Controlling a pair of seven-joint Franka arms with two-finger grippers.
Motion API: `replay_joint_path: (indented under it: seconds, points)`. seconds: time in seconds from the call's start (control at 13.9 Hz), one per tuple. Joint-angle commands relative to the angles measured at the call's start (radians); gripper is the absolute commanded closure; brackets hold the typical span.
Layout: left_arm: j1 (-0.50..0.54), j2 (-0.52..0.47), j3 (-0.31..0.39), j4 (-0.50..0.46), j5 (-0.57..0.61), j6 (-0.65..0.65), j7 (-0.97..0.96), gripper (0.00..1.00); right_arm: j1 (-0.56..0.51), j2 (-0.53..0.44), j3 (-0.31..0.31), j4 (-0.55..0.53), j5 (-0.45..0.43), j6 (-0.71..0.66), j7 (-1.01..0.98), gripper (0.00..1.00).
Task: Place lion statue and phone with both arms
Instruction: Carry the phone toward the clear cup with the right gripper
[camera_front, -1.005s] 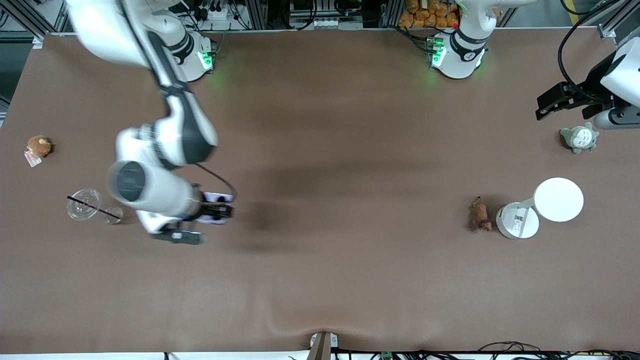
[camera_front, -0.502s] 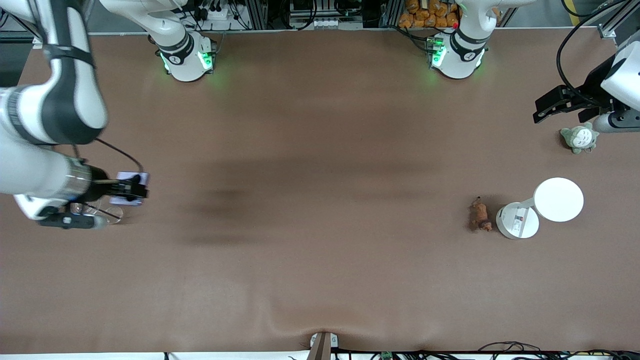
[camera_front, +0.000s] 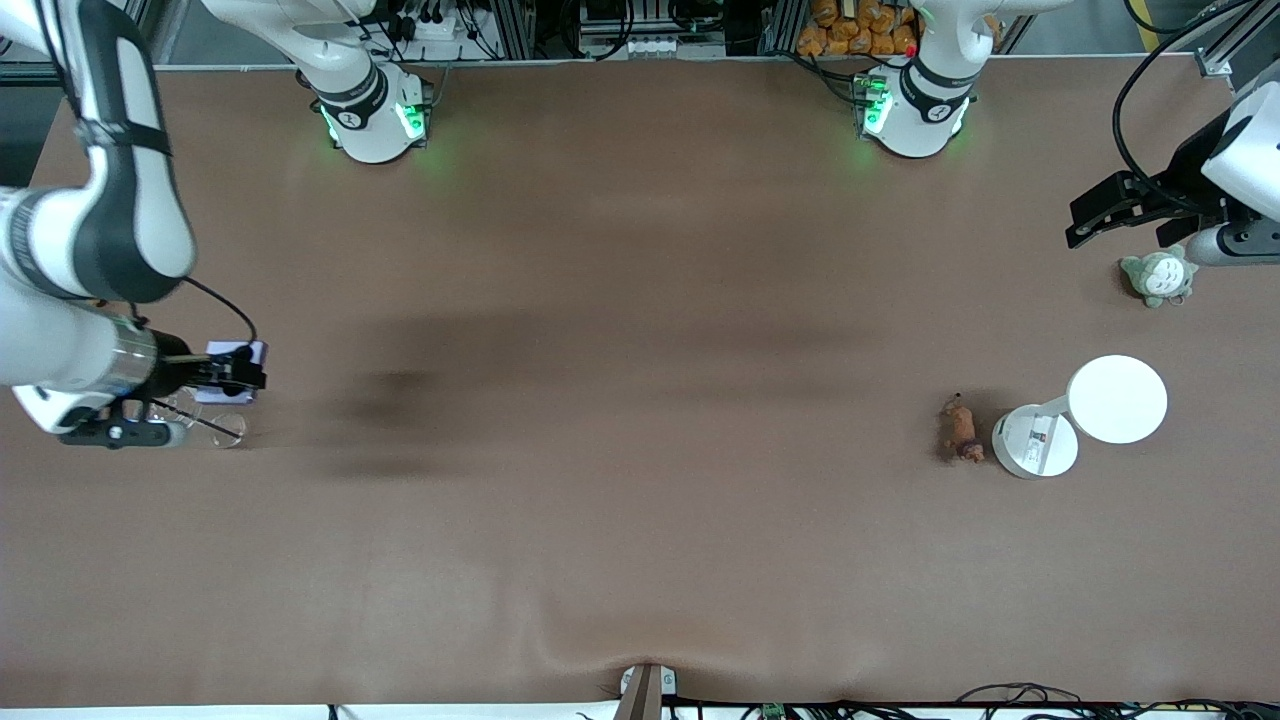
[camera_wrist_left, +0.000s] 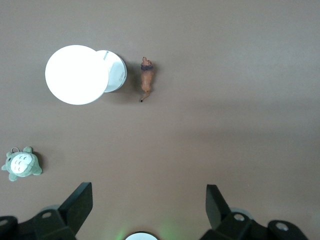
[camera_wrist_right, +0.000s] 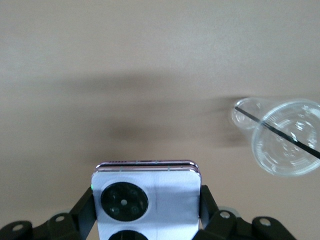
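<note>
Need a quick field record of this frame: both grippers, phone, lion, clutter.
right gripper: jaws shut on the phone, up over the clear cup
left gripper: jaws open, empty, above the grey-green plush
lion statue: lying on the table, beside the white lamp
cup: upright, black straw leaning in it

Matt brown table (camera_front: 640, 560), clear glossy plastic cup (camera_wrist_right: 287, 145), smooth lavender phone (camera_wrist_right: 147, 192), fuzzy grey-green plush (camera_wrist_left: 21, 165).
</note>
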Motion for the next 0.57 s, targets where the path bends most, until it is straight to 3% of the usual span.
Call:
replay_joint_path:
  seconds: [0.0,0.14,0.5]
  points:
    - [0.014,0.002,-0.001,0.009,-0.009,0.003,-0.005,0.0,-0.017,-0.029,0.013,-0.174,-0.049,0.205,-0.006,0.49]
    - [0.023,-0.004,-0.001,0.009,-0.01,-0.005,-0.003,0.0,-0.034,0.008,0.013,-0.231,-0.053,0.322,-0.006,0.49]
    - [0.021,0.001,-0.003,0.01,-0.01,-0.005,-0.005,0.0,-0.06,0.157,0.015,-0.23,-0.052,0.459,-0.049,0.49]
